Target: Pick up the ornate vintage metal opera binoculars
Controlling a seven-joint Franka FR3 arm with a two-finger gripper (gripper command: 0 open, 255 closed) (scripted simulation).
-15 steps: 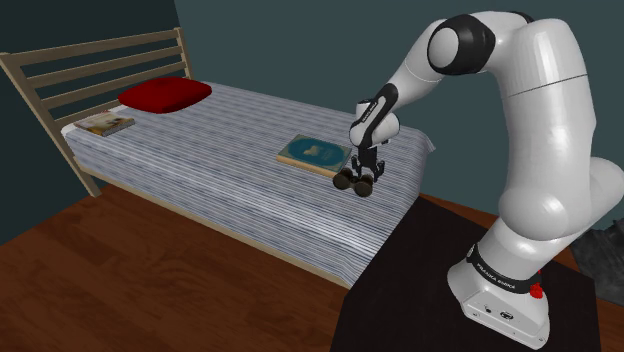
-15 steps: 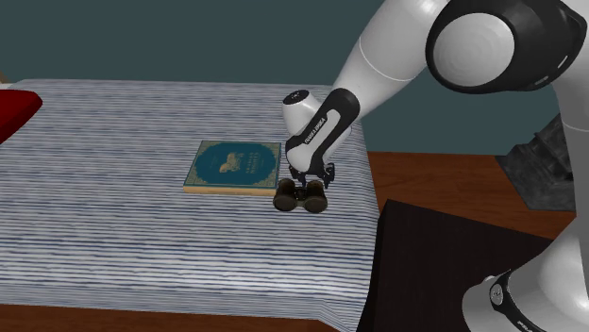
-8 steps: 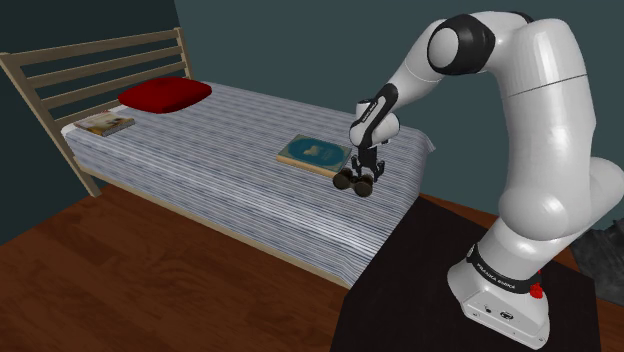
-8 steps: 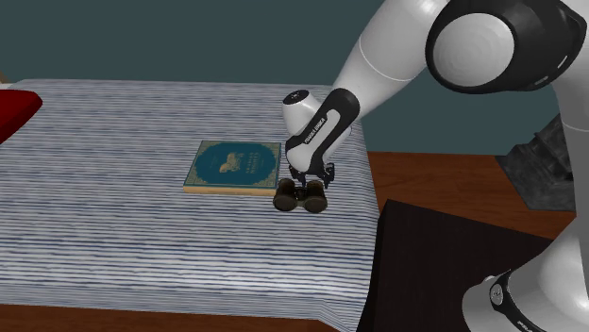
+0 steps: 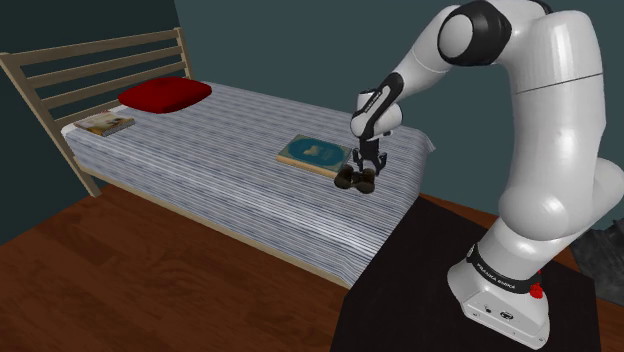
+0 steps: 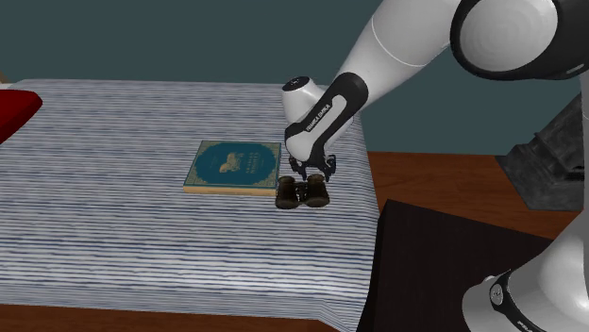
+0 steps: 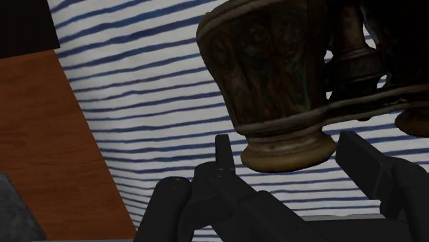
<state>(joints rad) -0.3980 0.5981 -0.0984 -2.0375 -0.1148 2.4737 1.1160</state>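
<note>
**Item:** opera binoculars [image 5: 353, 181], small, dark bronze-brown metal. In the wrist view the opera binoculars [image 7: 275, 75] show embossed ornament on the barrel and a flared, banded rim.

**Location:** toward the foot end of the bed [image 5: 220, 150], over its blue-and-white striped cover. They sit just beside the near corner of the teal book [image 5: 313, 152], on the second exterior view's right of it. They rest on the cover.

**Gripper:** all black, pointing down from above. It is open wide and does not clasp the binoculars. In the wrist view its fingers [image 7: 371, 168] stand wide apart by the end of one barrel, with gaps between.

**Arm:** white arm [image 5: 540, 120] with dark joints, rising from the stand [image 5: 400, 315] at the shoulder view's lower right, then bending over and down to the bed.

**Other contents of the bed:**
- The teal book lies flat, with a pale figure on its cover.
- A red pillow [image 5: 165, 95] sits near the headboard [image 5: 90, 60], which has pale wooden slats.
- A second book [image 5: 104, 124] lies just beside the pillow at the mattress edge, well apart from the binoculars.

**Surroundings:** reddish wood floor [image 5: 150, 280] and a dark teal wall [image 5: 300, 50]
</note>
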